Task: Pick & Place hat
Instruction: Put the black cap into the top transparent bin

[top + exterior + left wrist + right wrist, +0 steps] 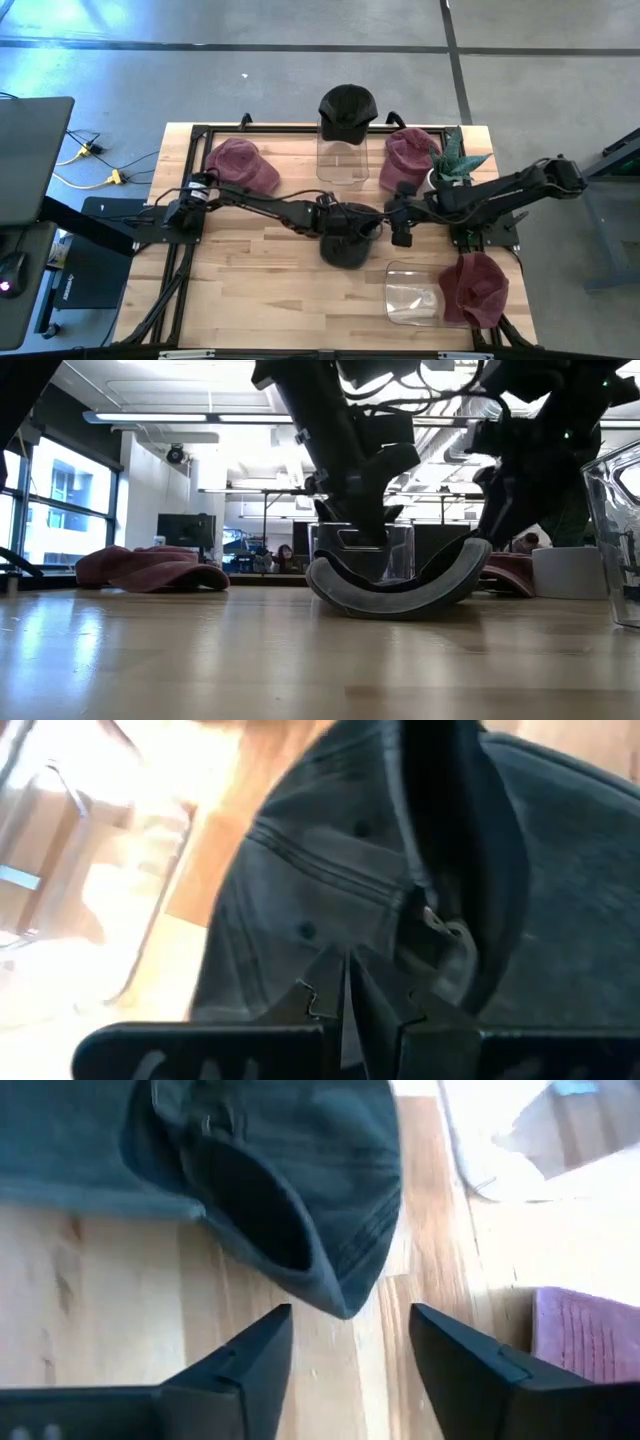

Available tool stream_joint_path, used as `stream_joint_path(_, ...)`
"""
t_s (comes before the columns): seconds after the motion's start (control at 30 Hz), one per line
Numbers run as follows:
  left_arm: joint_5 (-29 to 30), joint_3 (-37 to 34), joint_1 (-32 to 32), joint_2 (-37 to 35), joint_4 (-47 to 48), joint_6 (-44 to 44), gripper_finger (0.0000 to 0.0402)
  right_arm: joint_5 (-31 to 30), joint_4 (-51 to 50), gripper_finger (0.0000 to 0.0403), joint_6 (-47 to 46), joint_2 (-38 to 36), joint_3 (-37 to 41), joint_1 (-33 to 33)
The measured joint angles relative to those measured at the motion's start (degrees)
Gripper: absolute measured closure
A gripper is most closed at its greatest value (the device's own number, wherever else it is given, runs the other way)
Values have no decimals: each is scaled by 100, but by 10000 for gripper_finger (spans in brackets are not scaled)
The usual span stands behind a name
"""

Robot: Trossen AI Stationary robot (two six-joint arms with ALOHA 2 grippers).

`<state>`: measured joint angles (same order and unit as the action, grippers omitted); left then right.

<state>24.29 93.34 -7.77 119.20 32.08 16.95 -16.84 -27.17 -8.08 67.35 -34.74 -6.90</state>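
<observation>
Nearest the low camera: bare wooden tabletop (pixel 300 670), pale planks with a soft sheen, running back to the black hat (pixel 400 585).
Black hat: dark stitched cotton cap lying upturned at the table's centre, brim curving up like a shallow bowl; eyelets and seams show in the left wrist view (pixel 330 890).
Other hats: a second black cap (pixel 347 105) sits on a clear plastic stand (pixel 340 160) at 12 o'clock; soft maroon caps lie at 10 o'clock (pixel 242 165), 1 o'clock (pixel 408 155) and 5 o'clock (pixel 475 288), the last beside another clear stand (pixel 412 295).
Plant: spiky green leaves in a white pot (pixel 452 165) at 2 o'clock.
Room: grey concrete floor around the table; behind it an open workspace with strip lights, windows and monitors.
Left gripper (pixel 335 222): fingers pressed together, pinching the black hat's fabric at centre.
Right gripper (pixel 350 1345): fingers spread, gripping nothing, hovering just beside the hat's brim edge on its 3 o'clock side.
</observation>
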Motion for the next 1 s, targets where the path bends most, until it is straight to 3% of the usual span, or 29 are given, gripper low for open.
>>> stream_joint_path(0.17, 173, -2, 94, 102, -327, -34, 387, 193, 621, 183, 1106, 568, 0, 2)
stream_joint_path(0.3, 186, -19, 244, 245, -375, -85, 387, 845, 1204, 205, 1729, 989, 0, 3)
stream_joint_path(0.63, -480, 0, 584, 765, -846, -68, 387, 1811, 1371, 389, 1981, 1058, -4, 4)
stream_joint_path(0.8, -680, 33, 674, 897, -702, 237, 387, 1863, 1605, 368, 1867, 1018, -4, -84)
stream_joint_path(1.0, -566, 13, 656, 653, 201, 688, 387, 1827, 1659, 394, 2155, 1016, -10, -213)
